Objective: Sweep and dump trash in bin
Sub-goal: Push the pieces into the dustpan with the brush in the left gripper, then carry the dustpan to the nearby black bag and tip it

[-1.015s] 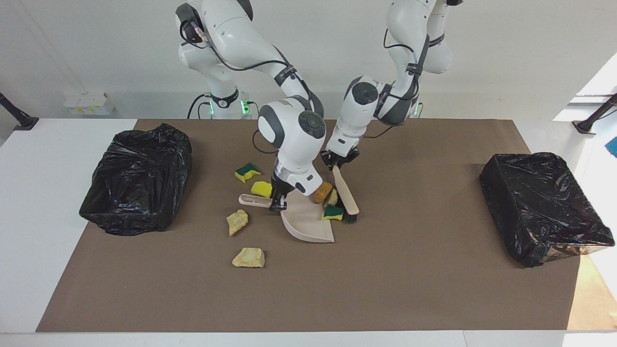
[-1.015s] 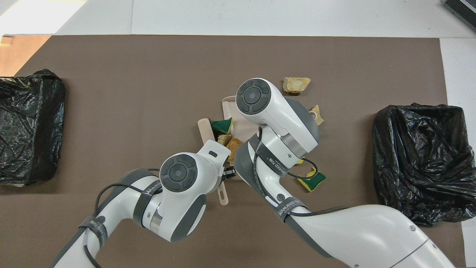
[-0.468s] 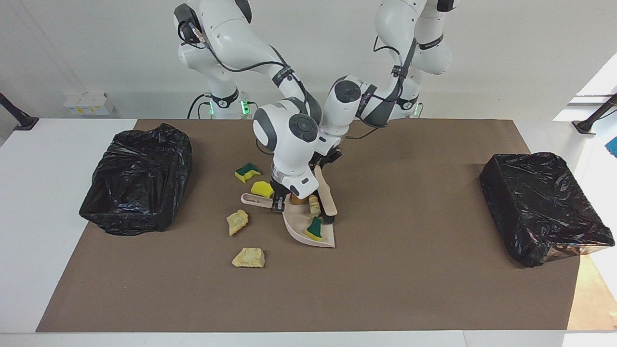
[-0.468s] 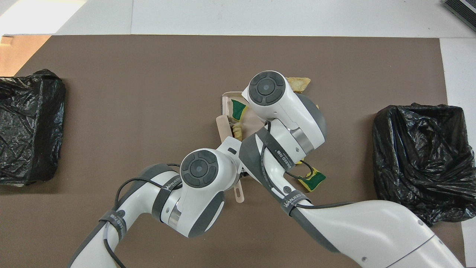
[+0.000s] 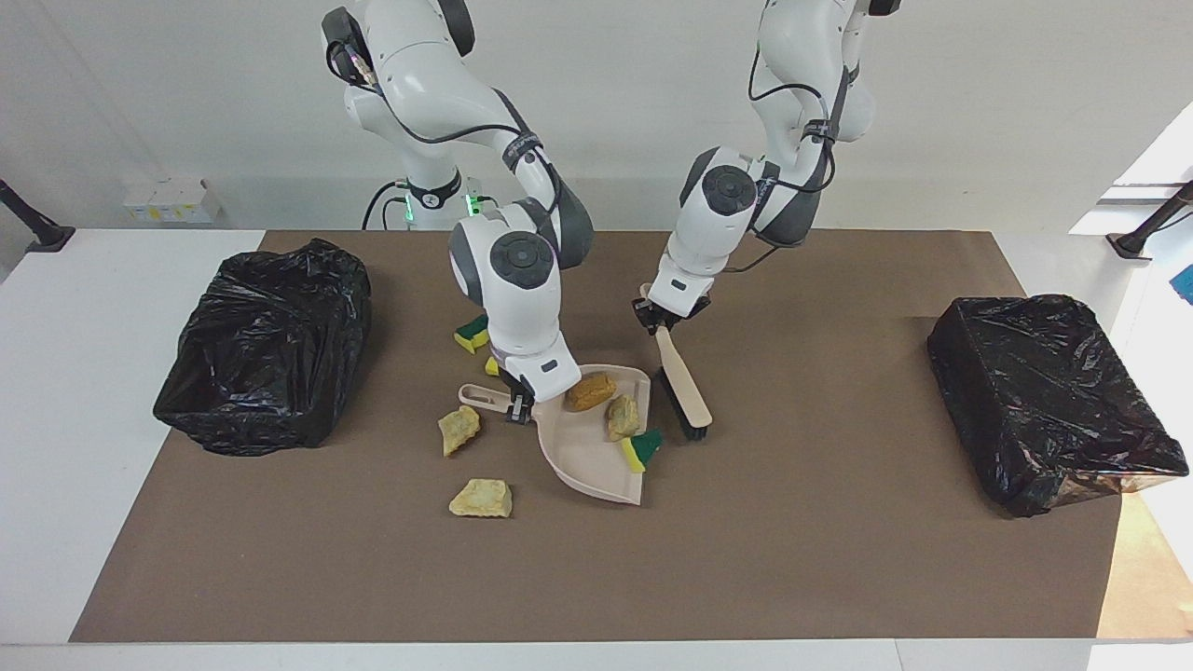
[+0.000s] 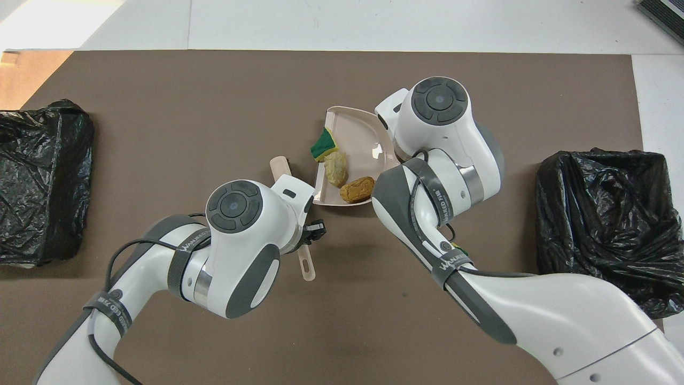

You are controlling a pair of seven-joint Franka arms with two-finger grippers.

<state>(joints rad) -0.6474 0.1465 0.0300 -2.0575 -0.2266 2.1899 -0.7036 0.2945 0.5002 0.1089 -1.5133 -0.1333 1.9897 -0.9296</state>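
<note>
My right gripper [image 5: 515,407] is shut on the handle of the beige dustpan [image 5: 582,457], which lies mid-table with its mouth toward the left arm's end. Three pieces of trash lie in the pan: an orange-brown lump [image 5: 590,391], a pale foam chunk [image 5: 623,417] and a green-and-yellow sponge piece [image 5: 641,449]. My left gripper [image 5: 664,321] is shut on the beige hand brush [image 5: 685,391], whose black bristles stand just outside the pan's mouth. In the overhead view the pan [image 6: 363,139] and brush handle [image 6: 305,264] show; the right gripper is hidden under its wrist.
Loose trash lies on the brown mat beside the pan handle: two pale foam chunks [image 5: 459,429] [image 5: 481,499] and a sponge piece [image 5: 472,333] partly hidden by the right arm. A black-bagged bin [image 5: 270,373] stands at the right arm's end, another [image 5: 1053,401] at the left arm's end.
The brush pushed three scraps from the pan's mouth into the pan, then drew back out toward the left arm's end. The pan turned and shifted with the right wrist.
</note>
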